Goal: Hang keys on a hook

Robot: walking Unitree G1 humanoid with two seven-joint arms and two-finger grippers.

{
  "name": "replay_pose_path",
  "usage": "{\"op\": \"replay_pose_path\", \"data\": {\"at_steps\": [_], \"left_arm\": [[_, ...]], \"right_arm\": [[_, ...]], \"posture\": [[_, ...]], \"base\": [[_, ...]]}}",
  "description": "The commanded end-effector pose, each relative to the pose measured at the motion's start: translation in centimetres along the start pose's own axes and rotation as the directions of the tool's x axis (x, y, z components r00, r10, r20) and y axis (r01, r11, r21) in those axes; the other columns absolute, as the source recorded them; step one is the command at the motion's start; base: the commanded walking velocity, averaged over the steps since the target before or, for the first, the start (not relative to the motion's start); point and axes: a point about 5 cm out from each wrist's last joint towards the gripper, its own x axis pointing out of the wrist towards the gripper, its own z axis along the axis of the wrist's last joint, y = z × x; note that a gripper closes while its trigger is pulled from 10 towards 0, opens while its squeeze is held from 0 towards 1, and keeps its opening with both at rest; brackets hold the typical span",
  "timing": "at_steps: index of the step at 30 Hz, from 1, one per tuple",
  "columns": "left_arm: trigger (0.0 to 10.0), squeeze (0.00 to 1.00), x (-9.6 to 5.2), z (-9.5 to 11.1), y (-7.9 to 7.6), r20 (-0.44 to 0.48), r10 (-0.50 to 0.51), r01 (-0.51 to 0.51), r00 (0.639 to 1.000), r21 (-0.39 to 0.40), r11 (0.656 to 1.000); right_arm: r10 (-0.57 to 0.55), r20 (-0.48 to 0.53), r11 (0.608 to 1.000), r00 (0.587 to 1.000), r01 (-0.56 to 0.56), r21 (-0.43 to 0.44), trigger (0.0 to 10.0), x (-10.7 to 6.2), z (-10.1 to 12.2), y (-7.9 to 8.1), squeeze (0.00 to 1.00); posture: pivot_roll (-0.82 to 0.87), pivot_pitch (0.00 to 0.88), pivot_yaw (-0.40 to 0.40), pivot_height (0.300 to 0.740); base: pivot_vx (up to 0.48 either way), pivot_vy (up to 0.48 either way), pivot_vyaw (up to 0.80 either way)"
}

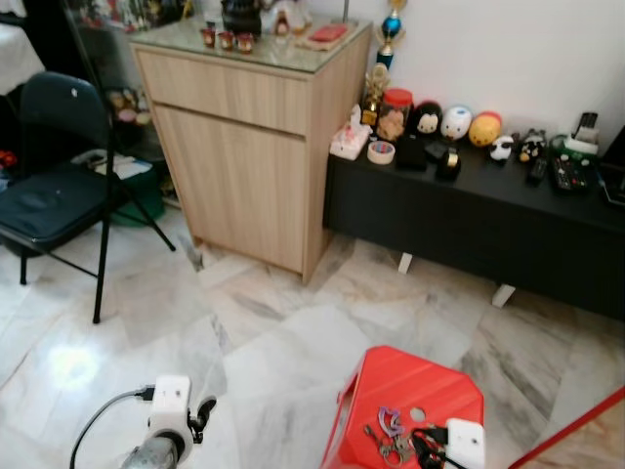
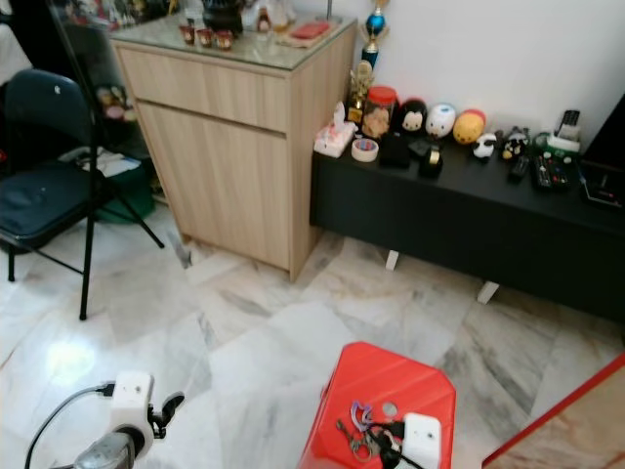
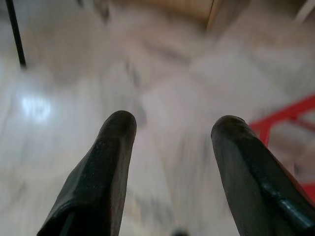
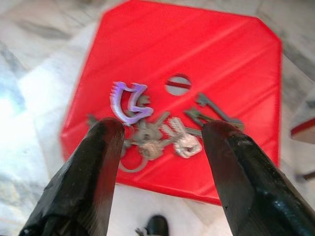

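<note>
A bunch of keys (image 4: pixel 153 143) with a purple charm (image 4: pixel 129 104) lies on the near part of a red stool (image 1: pixel 410 383), close to a round hole in its top. My right gripper (image 4: pixel 165 130) hovers open just above the keys (image 1: pixel 391 442), its two black fingers standing to either side of the bunch in the right wrist view. Whether the fingers touch the stool I cannot tell. My left gripper (image 1: pixel 203 412) hangs open over bare marble floor to the left of the stool, with nothing between its fingers (image 3: pixel 110 147).
A light wooden cabinet (image 1: pixel 244 147) stands ahead at the wall. Right of it runs a low black bench (image 1: pixel 469 220) crowded with plush toys and small items. A dark folding chair (image 1: pixel 49 195) is at the left. A red edge (image 1: pixel 576 430) crosses the bottom right corner.
</note>
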Motion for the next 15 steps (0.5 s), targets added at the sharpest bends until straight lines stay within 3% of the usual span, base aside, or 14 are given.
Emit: {"op": "replay_pose_path", "data": {"at_steps": [1, 3, 5, 7, 10, 15], "left_arm": [[10.0, 0.0, 0.2, 1.0, -0.8, 0.078, -0.022, 0.024, 0.997, -0.029, 0.999], [10.0, 0.0, 0.2, 1.4, -1.2, 0.12, -0.034, 0.039, 0.992, -0.035, 0.999], [10.0, 0.0, -0.1, 2.3, -1.8, 0.212, -0.048, 0.059, 0.976, -0.046, 0.997], [10.0, 0.0, -0.5, 2.8, -2.1, 0.262, -0.053, 0.067, 0.964, -0.047, 0.997], [10.0, 0.0, -1.3, 3.4, -2.5, 0.325, -0.061, 0.075, 0.944, -0.03, 0.997], [10.0, 0.0, -2.1, 4.5, -2.7, 0.388, -0.09, 0.097, 0.917, 0.003, 0.995]], "right_arm": [[-0.023, 0.018, 1.0, 1.0, 0.022, 0.013, 10.0, -0.3, -0.2, -0.8, 0.0], [-0.029, 0.034, 0.999, 0.999, 0.029, 0.018, 10.0, -0.4, -0.1, -0.8, 0.0], [-0.038, 0.318, 0.999, 0.947, 0.045, -0.015, 10.0, 1.1, 6.7, -0.1, 0.0], [-0.047, 0.462, 0.998, 0.885, 0.059, -0.011, 10.0, 1.1, 10.2, 0.1, 0.0], [-0.05, 0.544, 0.997, 0.838, 0.072, -0.019, 10.0, 0.4, 11.4, -0.3, 0.0], [-0.019, 0.602, 0.995, 0.798, 0.073, -0.066, 10.0, -0.4, 12.0, -0.1, 0.0]], "posture": [[0.03, 0.0, -0.065, 0.74], [0.03, 0.0, -0.069, 0.74], [0.02, 0.0, -0.071, 0.74], [0.02, 0.0, -0.072, 0.74], [0.02, 0.0, -0.074, 0.74], [0.02, 0.0, -0.076, 0.74]], "base": [[0.0, 0.0, 0.0], [0.0, 0.0, 0.0], [0.0, 0.0, 0.0], [0.0, 0.0, 0.0], [0.0, 0.0, 0.0], [0.0, 0.0, 0.0]]}}
